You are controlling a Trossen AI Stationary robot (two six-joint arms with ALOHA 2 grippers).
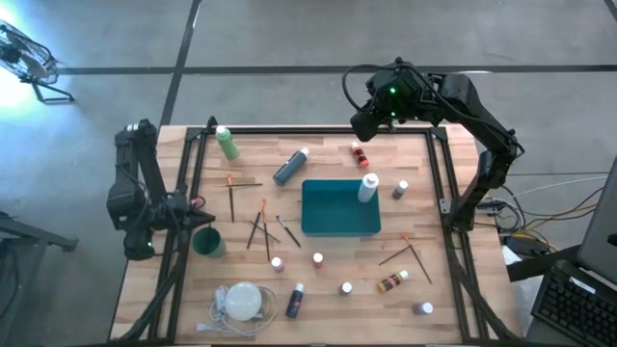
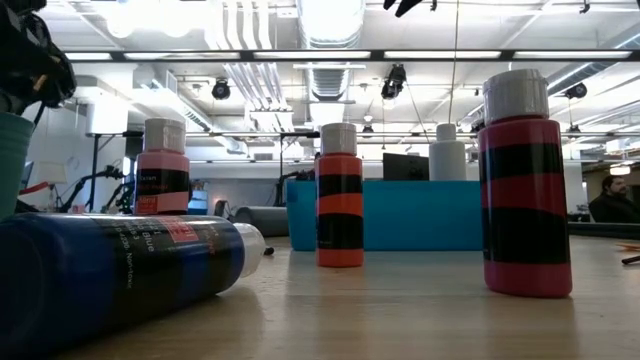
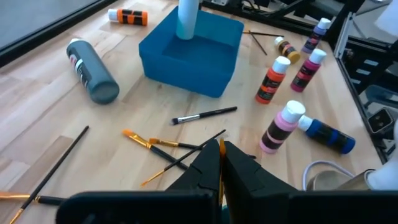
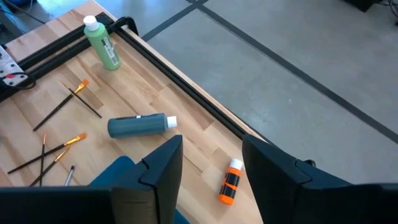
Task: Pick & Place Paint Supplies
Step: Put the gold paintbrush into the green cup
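My left gripper point(image 3: 222, 154) is shut on a thin orange brush at the table's left edge, just above a teal cup point(image 1: 207, 242). In the low view the cup point(image 2: 10, 160) stands under the dark gripper. Loose brushes point(image 1: 260, 227) lie on the wood to its right, and more brushes point(image 1: 410, 253) lie at the right. Paint bottles lie or stand around: green point(image 1: 228, 143), grey-blue point(image 1: 290, 166), orange-striped point(image 1: 360, 154). My right gripper point(image 4: 211, 168) hangs open, high over the table's far right part, with nothing between its fingers. My left gripper pinches the orange brush between its two shut fingers. Only a short orange sliver point(image 3: 221, 165) shows in the slit between them, its end pointing out past the fingertips. The gripper itself hides the rest of the brush.
A teal tray point(image 1: 328, 226) sits mid-table with a white bottle point(image 1: 367, 187) leaning in its far right corner. A white disc with a cord point(image 1: 241, 301) lies near the front left. Small bottles point(image 1: 391, 282) are scattered along the near side. A black frame point(image 1: 439, 183) borders the table.
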